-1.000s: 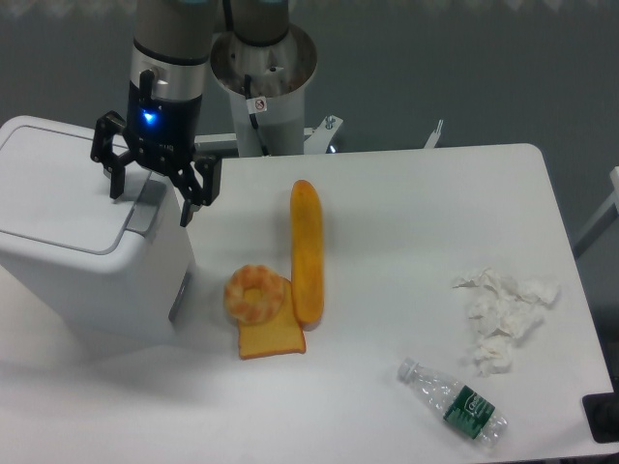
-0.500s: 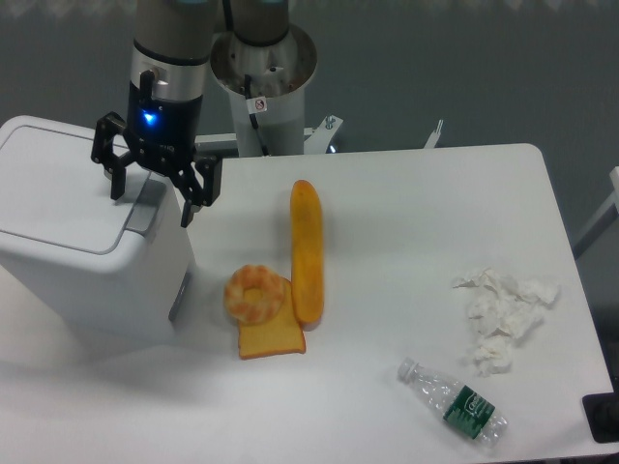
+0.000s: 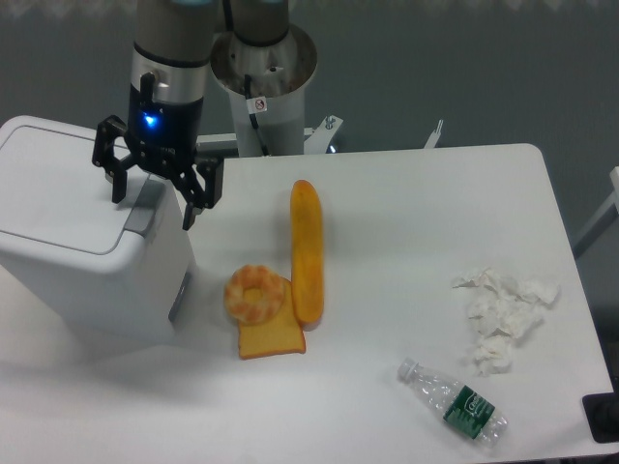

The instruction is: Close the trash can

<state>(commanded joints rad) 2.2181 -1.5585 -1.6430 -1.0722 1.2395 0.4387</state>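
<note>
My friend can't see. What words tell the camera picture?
A robot's open pincer hangs over the grey latch of a big white trash can with its lid down. A long bread loaf, tissues and a bottle lie on the white table.

I can't read the words on the bottle's (image 3: 455, 402) green label or my mount's small red sticker (image 3: 258, 104).

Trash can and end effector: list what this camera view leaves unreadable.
- Trash can: its left side is cut off by the frame edge, and its inside is hidden under the flat lid.
- End effector: fingers spread, but whether they touch the grey latch panel cannot be told from above.
- Water bottle: label text too small to read.
- Dark object at the lower right corner: cut off by the edge, unidentifiable.
</note>
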